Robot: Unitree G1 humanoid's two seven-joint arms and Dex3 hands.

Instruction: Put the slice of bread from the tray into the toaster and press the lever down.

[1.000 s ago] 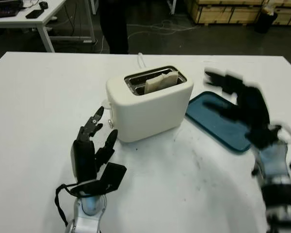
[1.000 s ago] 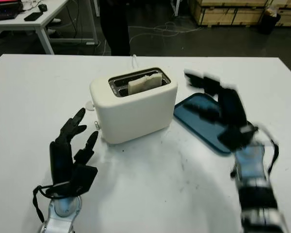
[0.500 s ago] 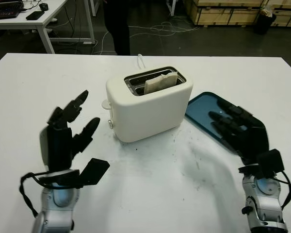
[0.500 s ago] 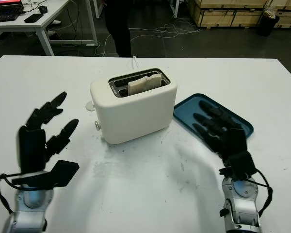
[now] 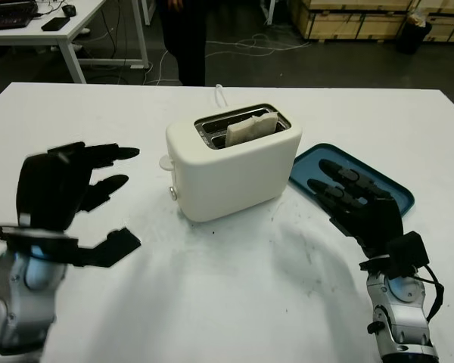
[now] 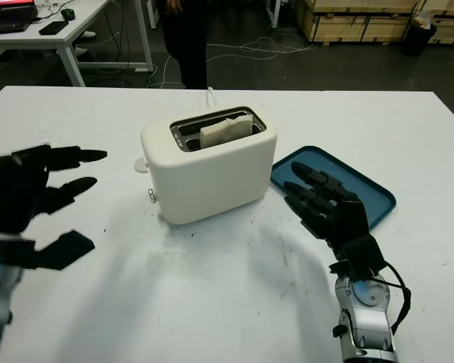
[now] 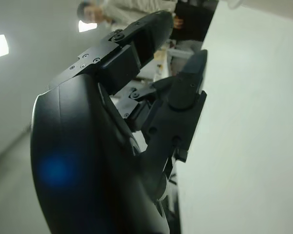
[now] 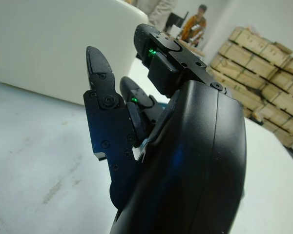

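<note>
A: Where were the fingers at that moment?

B: Those of the left hand were released and grasped nothing; the hand hung above the surface, well to the left of the toaster, with the fingers pointing across toward it. The right hand was likewise released and empty, low over the near edge of the blue tray, to the right of the toaster.

A: And the slice of bread?

B: The slice of bread stood upright in the toaster's slot, its top edge showing above the rim. The tray carried nothing that I could see.

A: So what was left?

B: By my reading, only the lever. A small knob stuck out low on the toaster's left end face, the end turned toward the left hand. The toaster's long axis ran from near left to far right, so that end lay open to the left side, while the right hand had the whole body of the toaster between it and the knob.

A: Then the left hand was the better placed?

B: I judged so. The knob lay to the right of its fingers and a little lower, with bare surface between, so the move would call for a reach across and then a downward press
</note>
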